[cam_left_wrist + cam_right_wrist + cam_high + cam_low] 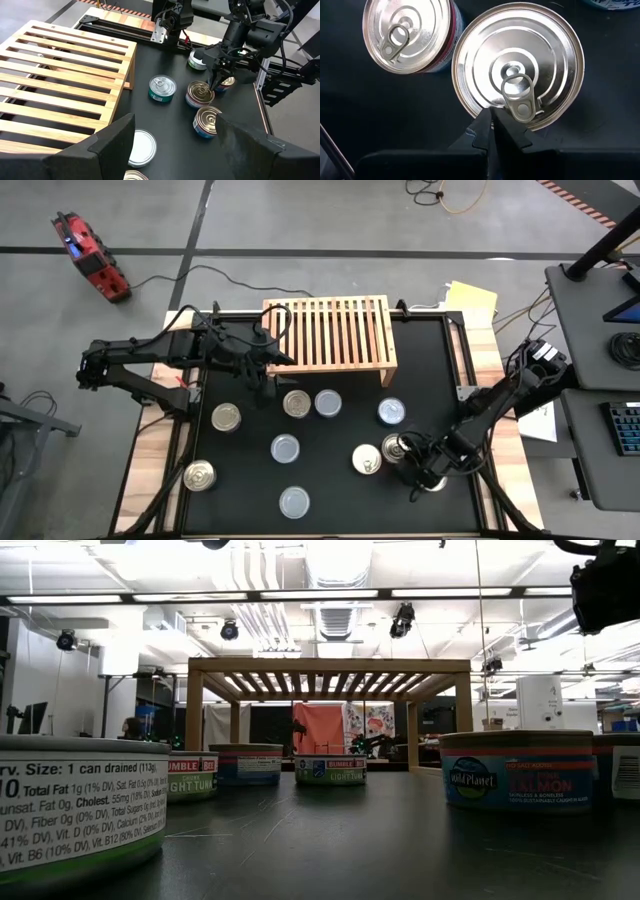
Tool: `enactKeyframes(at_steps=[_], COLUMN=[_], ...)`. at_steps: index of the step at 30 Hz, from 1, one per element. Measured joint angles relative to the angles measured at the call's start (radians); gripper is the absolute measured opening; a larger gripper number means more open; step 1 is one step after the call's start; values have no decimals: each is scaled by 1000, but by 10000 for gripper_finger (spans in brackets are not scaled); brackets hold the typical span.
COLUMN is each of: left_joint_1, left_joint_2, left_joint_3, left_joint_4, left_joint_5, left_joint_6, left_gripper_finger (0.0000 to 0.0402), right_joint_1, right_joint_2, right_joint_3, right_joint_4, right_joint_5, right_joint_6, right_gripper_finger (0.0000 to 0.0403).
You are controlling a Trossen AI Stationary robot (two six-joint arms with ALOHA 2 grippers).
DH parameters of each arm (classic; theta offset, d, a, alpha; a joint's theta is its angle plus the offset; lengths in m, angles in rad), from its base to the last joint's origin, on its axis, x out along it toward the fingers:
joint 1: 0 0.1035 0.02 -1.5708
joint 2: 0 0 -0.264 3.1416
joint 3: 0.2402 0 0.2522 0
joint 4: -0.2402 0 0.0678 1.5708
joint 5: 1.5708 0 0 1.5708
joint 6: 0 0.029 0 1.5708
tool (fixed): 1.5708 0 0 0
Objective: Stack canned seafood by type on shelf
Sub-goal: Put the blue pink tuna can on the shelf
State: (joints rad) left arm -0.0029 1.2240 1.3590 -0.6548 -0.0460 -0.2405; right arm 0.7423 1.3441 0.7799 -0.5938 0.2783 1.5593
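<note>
Left gripper [262, 385] hangs at the table's 10 o'clock, off the shelf's front-left corner, jaws spread wide, holding nothing.

Shelf [330, 330] sits at 12 o'clock against the far edge of the mat [240, 490]; its long axis runs left-right, slats front-to-back, top bare.

Cans all stand upright, lids up, loosely scattered on the mat with open lanes between most. Leftmost can [200, 475] lies at 8 o'clock; two cans [297, 403] touch at centre; one [294, 501] is near the front edge at 6 o'clock.

Right gripper [492, 125], at 4 o'clock, is fully closed, empty, its tip at the rim of a tabbed can [517, 65], whose neighbour [410, 32] lies just beside.
</note>
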Motion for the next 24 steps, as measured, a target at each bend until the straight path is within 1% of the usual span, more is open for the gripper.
enactKeyframes(at_steps=[9,16,20,24], left_joint_1=[0,0,0,0], left_joint_2=[0,0,0,0], left_joint_3=[0,0,0,0], left_joint_4=[0,0,0,-1], left_joint_5=[-23,-24,-24,-25], left_joint_6=[0,7,8,11], left_gripper_finger=[261,261,261,261], right_joint_1=[9,31,47,44], right_joint_2=[20,69,101,135], right_joint_3=[-13,-12,-13,-19], right_joint_4=[5,13,31,52], right_joint_5=[-14,-29,-59,-53], right_joint_6=[11,11,16,19], right_gripper_finger=[13,13,13,13])
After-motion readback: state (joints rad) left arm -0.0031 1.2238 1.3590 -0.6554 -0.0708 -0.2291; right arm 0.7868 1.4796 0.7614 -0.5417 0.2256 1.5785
